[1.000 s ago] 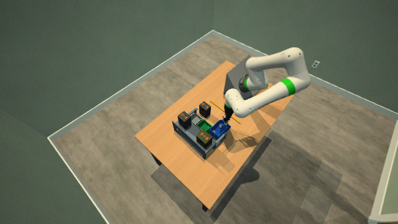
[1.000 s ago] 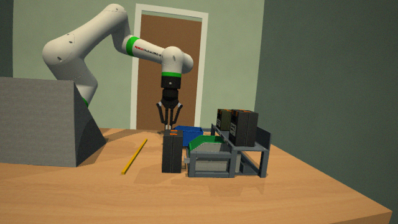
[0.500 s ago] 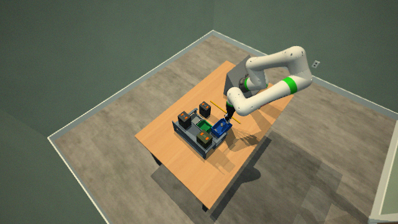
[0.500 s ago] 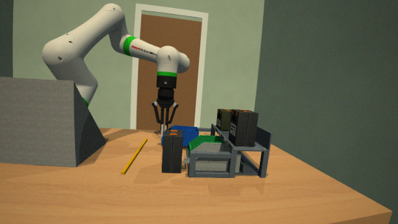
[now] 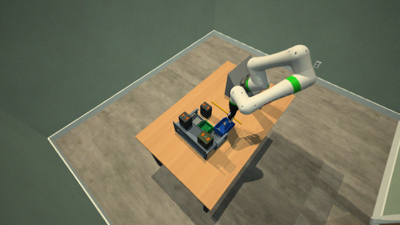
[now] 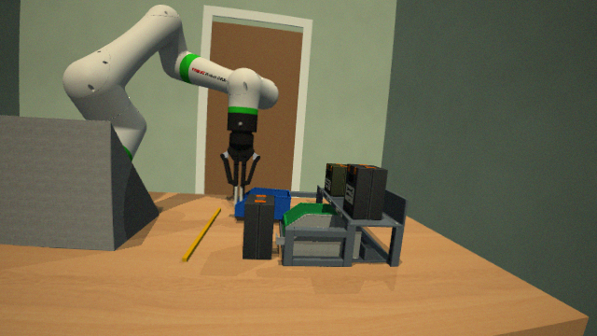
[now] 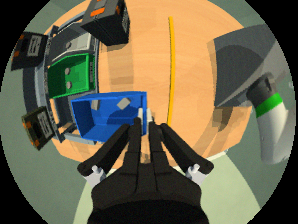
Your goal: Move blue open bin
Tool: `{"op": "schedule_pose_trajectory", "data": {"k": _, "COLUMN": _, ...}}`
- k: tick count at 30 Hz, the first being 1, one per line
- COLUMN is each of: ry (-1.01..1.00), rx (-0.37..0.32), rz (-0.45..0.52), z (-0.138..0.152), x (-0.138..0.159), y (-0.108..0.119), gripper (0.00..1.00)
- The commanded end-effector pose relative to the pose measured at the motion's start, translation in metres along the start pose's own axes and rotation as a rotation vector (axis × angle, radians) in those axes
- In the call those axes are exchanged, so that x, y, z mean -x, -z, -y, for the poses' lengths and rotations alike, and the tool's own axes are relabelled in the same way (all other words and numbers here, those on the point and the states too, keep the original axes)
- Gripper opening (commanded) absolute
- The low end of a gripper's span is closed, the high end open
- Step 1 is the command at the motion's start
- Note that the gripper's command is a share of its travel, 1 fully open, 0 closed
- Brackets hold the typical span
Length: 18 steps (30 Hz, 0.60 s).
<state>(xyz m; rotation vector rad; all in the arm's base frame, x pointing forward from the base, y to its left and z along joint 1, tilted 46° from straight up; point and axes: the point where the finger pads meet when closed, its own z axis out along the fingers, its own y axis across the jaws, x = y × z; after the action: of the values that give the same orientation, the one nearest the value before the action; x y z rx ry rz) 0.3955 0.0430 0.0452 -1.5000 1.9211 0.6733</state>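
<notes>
The gripper is pinched tight on the thin front wall of the blue open bin, at about 3 o'clock from the shelf. The bin looks like hard, smooth plastic, boxy and light. Its loose parts could slide if it tips.

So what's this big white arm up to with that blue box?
The white arm has its claw shut on the front wall of the blue bin, drawing it out from the grey shelf. A small grey part lies inside the bin. The green bin sits on the shelf beside it, with dark boxes on the top level. A yellow stick lies on the wooden table.
</notes>
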Motion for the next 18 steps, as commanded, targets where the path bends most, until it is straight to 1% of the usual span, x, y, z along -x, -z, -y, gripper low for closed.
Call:
{"op": "schedule_pose_trajectory", "data": {"k": 1, "ry": -0.001, "rx": 0.0, "rz": 0.0, "z": -0.025, "x": 0.0, "y": 0.0, "gripper": 0.0}}
{"op": "schedule_pose_trajectory", "data": {"k": 3, "ry": -0.001, "rx": 0.0, "rz": 0.0, "z": -0.043, "x": 0.0, "y": 0.0, "gripper": 0.0}}
{"op": "schedule_pose_trajectory", "data": {"k": 18, "ry": -0.001, "rx": 0.0, "rz": 0.0, "z": -0.041, "x": 0.0, "y": 0.0, "gripper": 0.0}}
